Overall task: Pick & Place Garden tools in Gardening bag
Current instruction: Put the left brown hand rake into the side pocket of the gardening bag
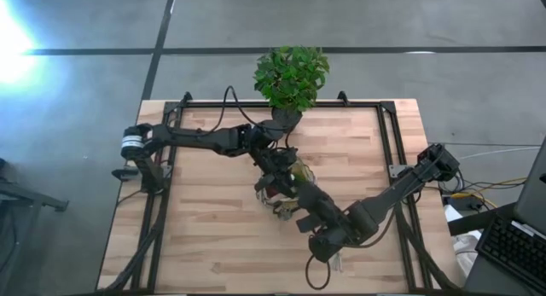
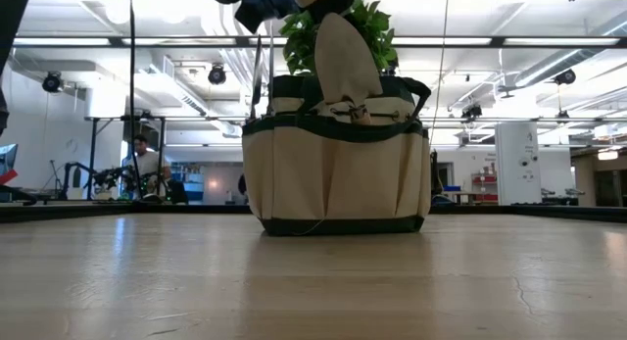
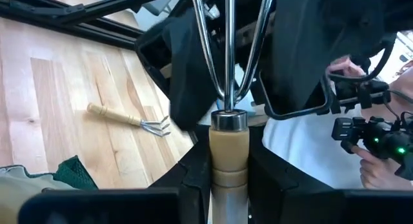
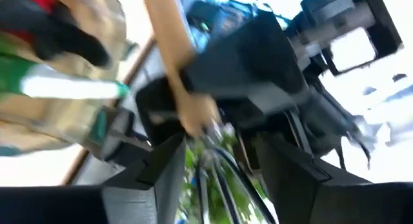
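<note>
Basically the room's what I see most of: concrete floor w/ dark seams round the table from above, and at table height a bright workshop behind, ceiling strip lights, a white pillar, a person seated far back left of the bag. Table is pale wood planks in a black frame.

Gardening bag sits upright near table centre, khaki w/ dark green trim, pockets outside. Potted plant stands just behind the bag, at the far table edge. Both arms meet right over the bag.

Left gripper is clenched on the wooden handle of a fork tool, tines pointing away from the wrist, just above the bag. Right gripper is beside it, fingers partly open, grasping nothing I can make out. A trowel stands blade-up out of the bag mouth. One small hand rake lies flat on the wood beside the bag. Green spray bottle pokes out at the bag, blurred.
</note>
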You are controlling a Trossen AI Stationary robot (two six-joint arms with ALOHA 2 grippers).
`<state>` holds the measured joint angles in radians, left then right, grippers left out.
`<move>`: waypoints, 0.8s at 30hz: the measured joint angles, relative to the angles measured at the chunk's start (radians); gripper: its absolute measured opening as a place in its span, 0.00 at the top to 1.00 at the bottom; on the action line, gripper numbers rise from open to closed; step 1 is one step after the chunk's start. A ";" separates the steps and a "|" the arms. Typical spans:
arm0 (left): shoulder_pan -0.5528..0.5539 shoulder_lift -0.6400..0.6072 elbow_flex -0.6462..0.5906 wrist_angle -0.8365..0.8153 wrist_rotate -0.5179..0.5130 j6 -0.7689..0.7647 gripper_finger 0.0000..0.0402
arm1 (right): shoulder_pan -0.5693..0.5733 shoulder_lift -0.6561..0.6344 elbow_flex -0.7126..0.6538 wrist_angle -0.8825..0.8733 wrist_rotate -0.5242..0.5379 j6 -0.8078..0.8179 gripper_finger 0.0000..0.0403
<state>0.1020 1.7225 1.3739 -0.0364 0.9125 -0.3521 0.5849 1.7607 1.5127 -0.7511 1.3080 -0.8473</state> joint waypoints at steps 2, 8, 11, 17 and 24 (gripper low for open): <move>0.000 -0.002 0.000 0.000 0.000 0.001 0.82 | 0.005 0.000 0.000 -0.002 0.062 0.015 0.52; -0.001 -0.008 0.002 0.030 -0.006 0.005 0.82 | 0.046 0.001 -0.003 -0.012 0.230 0.116 0.51; -0.001 -0.008 0.002 0.047 -0.005 0.002 0.82 | 0.077 0.002 -0.005 -0.017 0.249 0.199 0.50; -0.002 -0.008 0.005 0.075 0.001 0.015 0.82 | 0.128 -0.016 -0.005 -0.081 0.259 0.428 0.50; -0.011 -0.008 0.004 0.063 0.017 0.014 0.82 | 0.115 -0.038 -0.006 -0.363 0.266 0.671 0.50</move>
<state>0.0911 1.7142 1.3775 0.0262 0.9295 -0.3386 0.6999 1.7229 1.5071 -1.1145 1.5738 -0.1765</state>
